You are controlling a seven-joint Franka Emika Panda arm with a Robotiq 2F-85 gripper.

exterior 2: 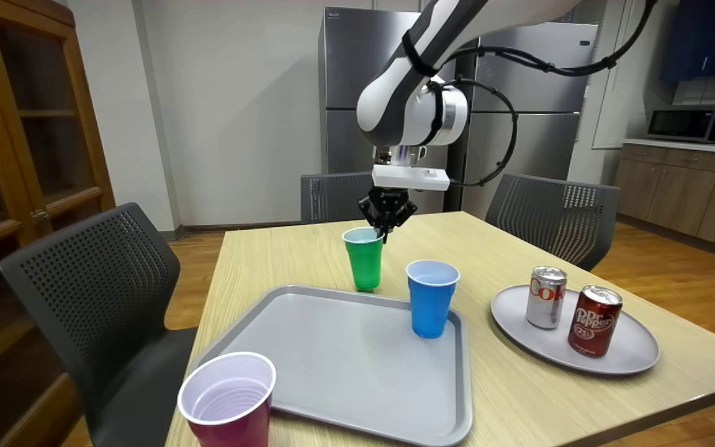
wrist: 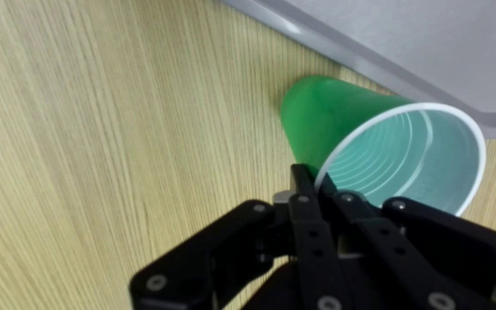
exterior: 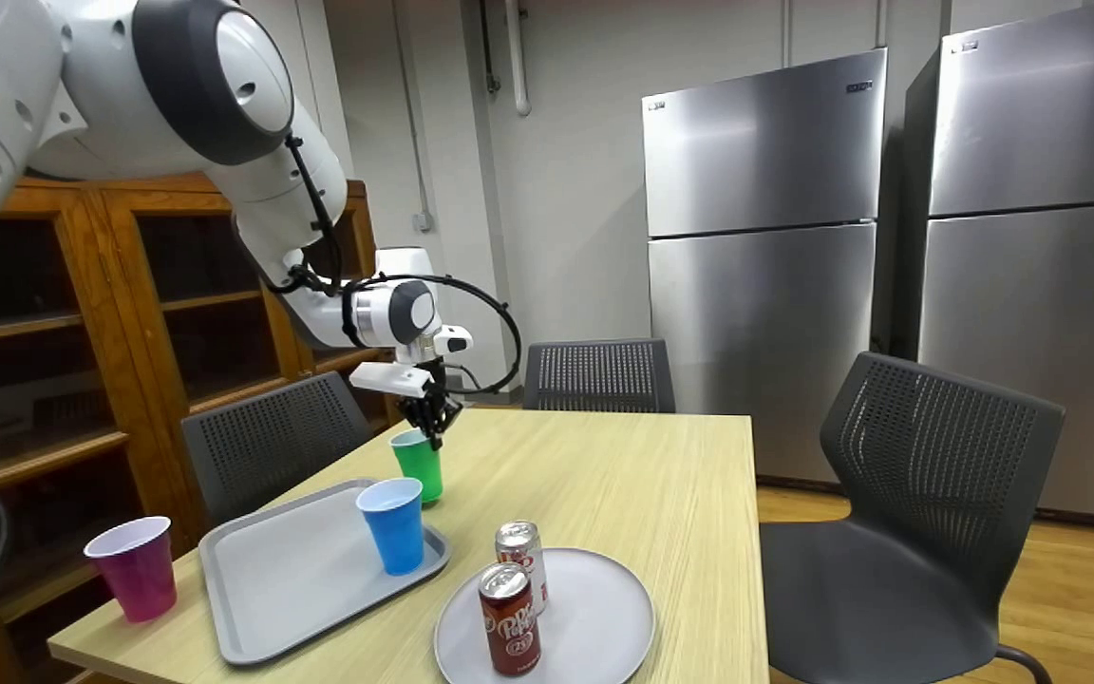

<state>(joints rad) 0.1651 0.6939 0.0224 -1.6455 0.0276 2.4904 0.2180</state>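
Wrist view: my gripper [wrist: 315, 175] pinches the rim of the green cup [wrist: 373, 142], just beside an edge of the tray [wrist: 424, 51], so set-down step apparently, next move calling for the gripper to open.

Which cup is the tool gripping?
The green cup; the tool pinches its rim. The blue cup on the tray and the purple cup beside the tray are untouched.
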